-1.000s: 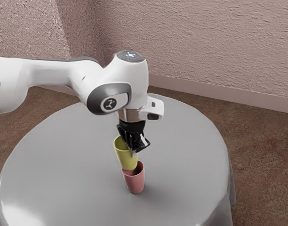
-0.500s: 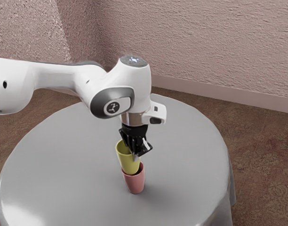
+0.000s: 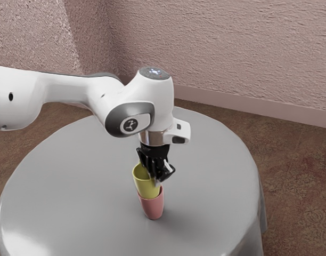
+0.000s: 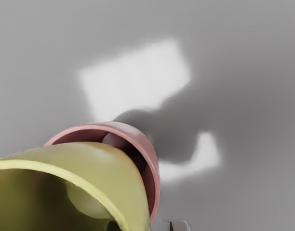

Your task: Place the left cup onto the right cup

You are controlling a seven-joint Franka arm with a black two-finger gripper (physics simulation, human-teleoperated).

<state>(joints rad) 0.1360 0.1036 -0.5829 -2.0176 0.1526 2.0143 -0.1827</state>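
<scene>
A yellow-green cup (image 3: pixel 144 183) sits tilted with its bottom inside the pink cup (image 3: pixel 152 205), which stands upright near the front of the round grey table (image 3: pixel 62 181). My black gripper (image 3: pixel 155 174) is shut on the yellow cup's rim, one finger inside and one outside. In the wrist view the yellow cup (image 4: pixel 85 183) looms large just under my hand, with the pink cup's rim (image 4: pixel 142 144) curving around its lower part.
The grey table top (image 4: pixel 244 57) stretches bare around the two cups. Beyond the table's edge lie a brown carpet (image 3: pixel 296 170) and a textured pink wall (image 3: pixel 232 42).
My hand has moved slightly toward the exterior view's right and down, sinking the yellow cup deeper into the pink cup and standing it a little more upright.
</scene>
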